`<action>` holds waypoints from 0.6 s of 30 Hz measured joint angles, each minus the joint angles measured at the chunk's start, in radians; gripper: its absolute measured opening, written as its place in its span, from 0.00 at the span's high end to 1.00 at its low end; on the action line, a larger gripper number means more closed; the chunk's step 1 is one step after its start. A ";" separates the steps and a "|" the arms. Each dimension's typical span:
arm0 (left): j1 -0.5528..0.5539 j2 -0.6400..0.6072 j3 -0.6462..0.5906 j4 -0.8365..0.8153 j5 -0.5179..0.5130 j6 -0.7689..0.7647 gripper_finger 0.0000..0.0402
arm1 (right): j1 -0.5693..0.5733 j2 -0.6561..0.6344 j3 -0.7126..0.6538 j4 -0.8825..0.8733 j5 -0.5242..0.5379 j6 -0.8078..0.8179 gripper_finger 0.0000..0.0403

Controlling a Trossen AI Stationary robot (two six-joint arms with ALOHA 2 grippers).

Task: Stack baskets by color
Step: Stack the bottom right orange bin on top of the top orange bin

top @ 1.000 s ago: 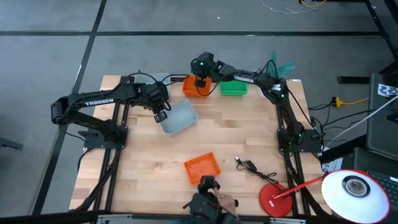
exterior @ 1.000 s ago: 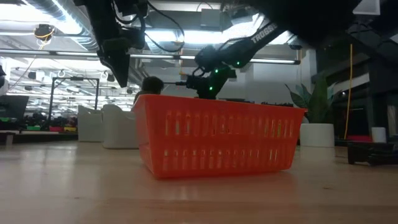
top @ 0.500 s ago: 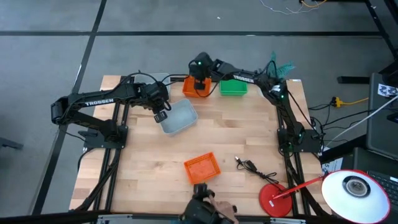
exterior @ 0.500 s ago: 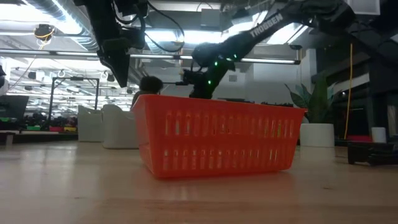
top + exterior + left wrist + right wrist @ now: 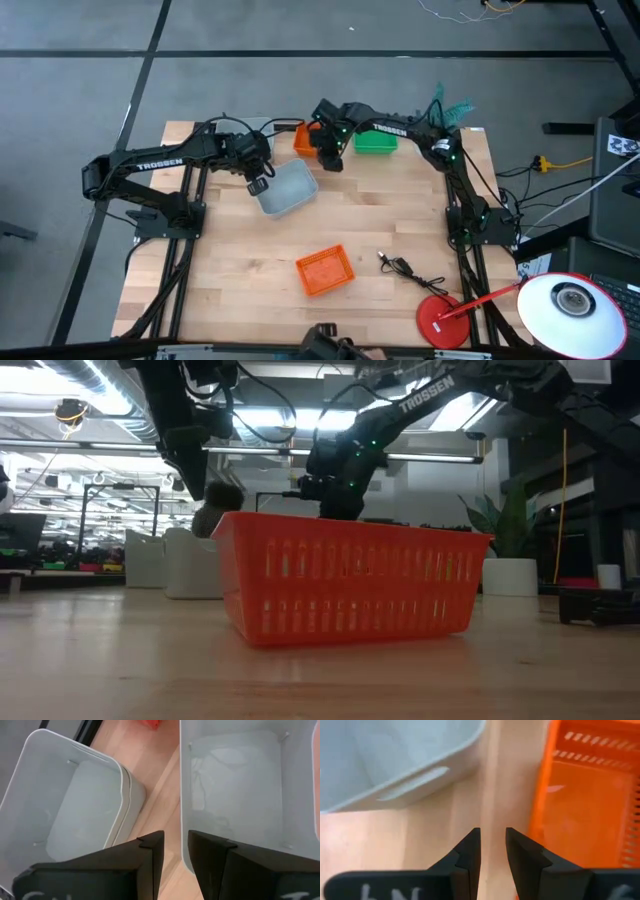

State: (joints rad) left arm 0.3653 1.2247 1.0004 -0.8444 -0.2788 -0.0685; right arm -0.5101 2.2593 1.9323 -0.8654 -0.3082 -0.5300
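Two grippers working, both empty. Right gripper [image 5: 492, 851], fingers narrowly parted, has drawn back off the far orange basket [image 5: 305, 139], now just beside it over bare wood – reads as released there. Left gripper [image 5: 175, 851], slightly parted, hangs over grey basket [image 5: 286, 188], long axis skewed across table. Loose orange basket [image 5: 325, 270] well away

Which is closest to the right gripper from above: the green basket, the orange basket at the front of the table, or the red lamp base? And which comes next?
From the right gripper, high view:
1. Green basket, just beside it at the table's back edge.
2. Front orange basket, alone near the front middle.
3. Red lamp base, front right corner.
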 joint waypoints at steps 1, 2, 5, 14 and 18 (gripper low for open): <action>0.000 0.000 0.000 0.000 0.000 0.000 0.80 | -0.001 0.000 -0.012 0.016 0.006 -0.003 0.77; 0.000 0.000 0.000 0.000 0.000 0.000 0.80 | -0.001 0.000 -0.028 0.042 0.026 -0.006 0.77; 0.000 0.000 0.000 0.000 0.000 0.000 0.80 | -0.007 0.000 -0.069 0.089 0.114 -0.004 0.77; 0.000 0.000 0.000 0.001 0.000 -0.001 0.80 | -0.008 0.000 -0.117 0.206 0.097 0.004 0.77; 0.001 0.000 0.000 0.001 -0.001 -0.002 0.80 | -0.008 0.000 -0.116 0.223 0.094 0.005 0.77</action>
State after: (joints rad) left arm 0.3660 1.2247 1.0004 -0.8433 -0.2794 -0.0708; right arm -0.5179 2.2593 1.8160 -0.6420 -0.2142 -0.5253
